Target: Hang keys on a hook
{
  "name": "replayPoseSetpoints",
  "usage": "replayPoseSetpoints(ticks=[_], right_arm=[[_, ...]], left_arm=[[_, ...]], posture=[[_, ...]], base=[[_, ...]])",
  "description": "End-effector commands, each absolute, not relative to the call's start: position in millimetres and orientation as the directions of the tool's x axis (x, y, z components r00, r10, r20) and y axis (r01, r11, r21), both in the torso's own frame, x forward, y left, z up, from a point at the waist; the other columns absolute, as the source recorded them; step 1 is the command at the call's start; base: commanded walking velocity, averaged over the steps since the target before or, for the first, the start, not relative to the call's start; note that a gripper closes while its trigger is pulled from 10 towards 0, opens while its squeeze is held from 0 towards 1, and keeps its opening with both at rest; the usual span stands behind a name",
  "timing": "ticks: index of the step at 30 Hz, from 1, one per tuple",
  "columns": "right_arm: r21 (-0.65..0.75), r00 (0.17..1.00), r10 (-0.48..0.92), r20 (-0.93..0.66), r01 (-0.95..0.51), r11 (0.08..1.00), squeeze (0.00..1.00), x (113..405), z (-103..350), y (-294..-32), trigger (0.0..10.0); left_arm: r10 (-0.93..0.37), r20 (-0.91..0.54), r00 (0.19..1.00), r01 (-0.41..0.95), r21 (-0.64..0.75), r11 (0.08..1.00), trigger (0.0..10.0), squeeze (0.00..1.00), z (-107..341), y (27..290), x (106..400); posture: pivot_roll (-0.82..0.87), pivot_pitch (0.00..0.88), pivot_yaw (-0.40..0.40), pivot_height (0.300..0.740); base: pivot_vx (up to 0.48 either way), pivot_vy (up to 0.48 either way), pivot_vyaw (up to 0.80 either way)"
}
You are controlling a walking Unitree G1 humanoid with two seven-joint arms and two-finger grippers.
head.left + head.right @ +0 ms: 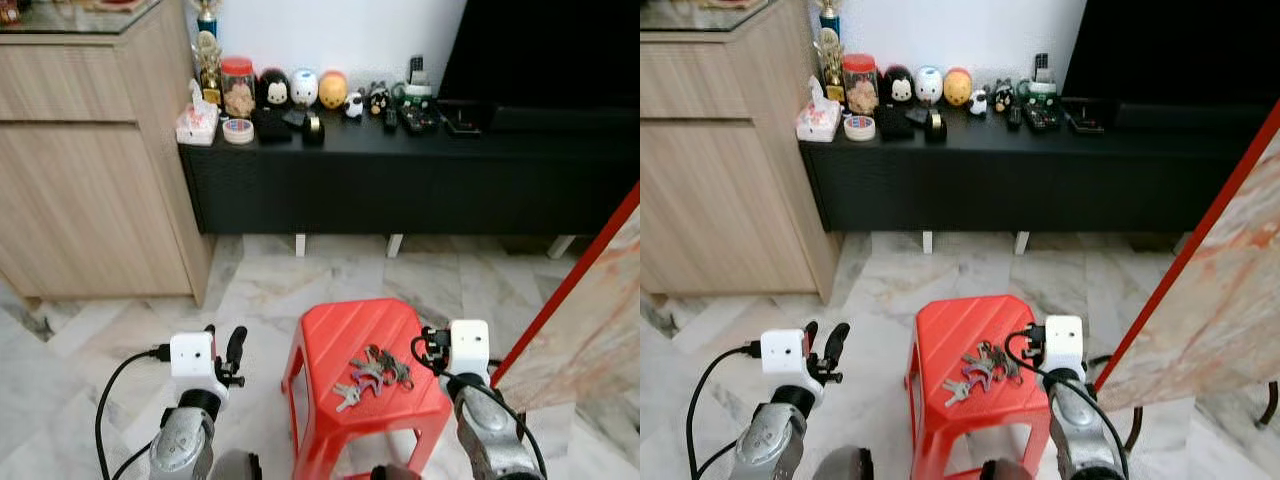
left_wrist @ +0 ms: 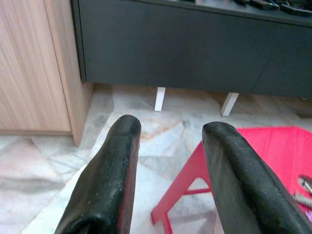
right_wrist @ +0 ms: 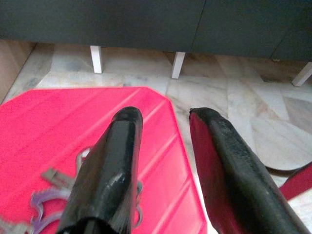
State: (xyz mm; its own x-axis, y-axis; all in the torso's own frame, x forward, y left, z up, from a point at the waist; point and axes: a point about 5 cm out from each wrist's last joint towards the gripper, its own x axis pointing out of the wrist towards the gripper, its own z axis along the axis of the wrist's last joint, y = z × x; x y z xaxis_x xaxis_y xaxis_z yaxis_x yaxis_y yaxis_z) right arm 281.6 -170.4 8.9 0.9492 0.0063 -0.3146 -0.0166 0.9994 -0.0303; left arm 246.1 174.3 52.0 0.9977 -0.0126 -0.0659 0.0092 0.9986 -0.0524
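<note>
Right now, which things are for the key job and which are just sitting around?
For the job:
keys on the red stool
right tool, open, over the stool
left tool, open

Just lying about:
toy figures
jar
tissue box
remotes
wooden cabinet

No legible text, brand, number or sign in any view. The jar (image 1: 238, 87), the round tin (image 1: 238, 131) and the tissue pack (image 1: 197, 122) on the black bench (image 1: 420, 170) carry markings too small and blurred to read; the remotes (image 1: 415, 120) there show no readable buttons. Red stool (image 1: 350, 340), keys (image 1: 372, 375) and the white wrist housings bear no lettering that can be made out
</note>
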Motion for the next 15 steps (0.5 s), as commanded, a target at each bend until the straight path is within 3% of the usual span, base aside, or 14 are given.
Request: replayPoseSetpoints(ticks=[1,12,15], right_arm=[[-0.040,0.949,0.001,-0.314,-0.015,0.999,0.00,282.2,9.2,-172.1,10.0],[-0.037,0.950,0.014,-0.313,-0.027,0.999,0.00,281.6,8.6,-169.8,10.0],[-0.038,0.949,0.016,-0.315,-0.029,0.999,0.00,280.9,8.2,-169.9,10.0]], left_arm=[[-0.014,-0.081,0.997,0.008,-0.065,0.998,10.0,0.00,49.7,173.7,245.7],[-0.028,-0.095,0.995,0.021,-0.077,0.997,10.0,0.00,47.8,171.9,245.8],[-0.029,-0.095,0.995,0.022,-0.079,0.997,10.0,0.00,47.7,171.3,245.6]], posture=[[0.05,0.000,-0.097,0.608],[0.05,0.000,-0.095,0.608],[0.05,0.000,-0.096,0.608]], base=[[0.000,0.000,0.00],[0.000,0.000,0.00],[0.274,0.000,0.00]])
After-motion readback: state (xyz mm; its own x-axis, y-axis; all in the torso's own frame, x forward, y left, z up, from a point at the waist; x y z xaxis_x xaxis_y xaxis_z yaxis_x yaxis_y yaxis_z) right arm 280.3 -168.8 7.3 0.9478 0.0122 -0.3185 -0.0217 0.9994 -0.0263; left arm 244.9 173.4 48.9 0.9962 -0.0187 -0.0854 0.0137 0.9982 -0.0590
